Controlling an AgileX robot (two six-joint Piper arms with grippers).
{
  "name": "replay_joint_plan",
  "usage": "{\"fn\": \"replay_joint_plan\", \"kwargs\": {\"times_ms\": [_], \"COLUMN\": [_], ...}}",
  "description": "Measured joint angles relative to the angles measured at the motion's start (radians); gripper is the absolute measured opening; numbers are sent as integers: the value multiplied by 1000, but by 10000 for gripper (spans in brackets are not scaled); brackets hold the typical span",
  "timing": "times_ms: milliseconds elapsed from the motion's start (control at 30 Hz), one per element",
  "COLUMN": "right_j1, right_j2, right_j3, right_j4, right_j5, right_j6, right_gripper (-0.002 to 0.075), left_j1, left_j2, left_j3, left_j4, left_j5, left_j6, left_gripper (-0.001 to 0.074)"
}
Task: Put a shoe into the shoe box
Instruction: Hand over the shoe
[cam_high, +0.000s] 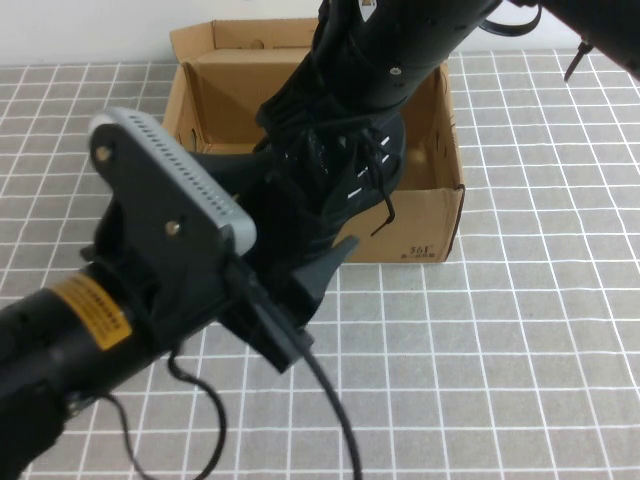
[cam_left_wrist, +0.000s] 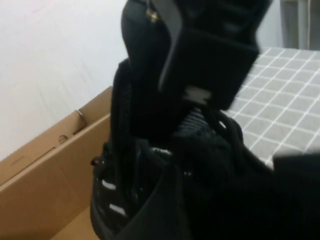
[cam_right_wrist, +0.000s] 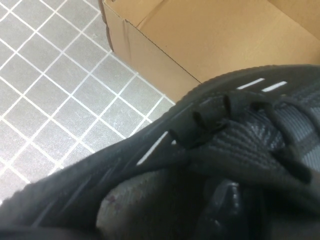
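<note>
On my left I see the left gripper reaching from the near side of the table up to the shoe, though I cannot tell how its fingers stand. The black shoe hangs tilted over the open shoe box, partly above its front wall, with a lace dangling down. From the right, the right gripper comes down onto the shoe from above, and I cannot tell its grip either.
</note>
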Motion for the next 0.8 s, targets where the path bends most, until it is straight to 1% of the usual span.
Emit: {"fn": "replay_joint_plan", "kwargs": {"times_ms": [167,267,400,467,600,700,800], "right_j1": [0,0,0,0,0,0,0], "right_j2": [0,0,0,0,0,0,0], "right_j3": [0,0,0,0,0,0,0], "right_j4": [0,0,0,0,0,0,0], "right_j5": [0,0,0,0,0,0,0], "right_j6": [0,0,0,0,-2,-2,-4], "right_gripper": [1,1,1,1,1,1,1], "left_j1": [0,0,0,0,12,50,105], "left_j2": [27,25,-7,-40,-107,-140,-146], "left_j3": [0,0,0,0,0,-20,-84], "left_j4": [-61,-84,-165,-204,-217,-210,-205], "left_j5": [-71,-76,-55,-15,98,207,358], "left_j6": [0,0,2,2,4,4,4], "left_gripper": [670,670,670,670,670,670,670]}}
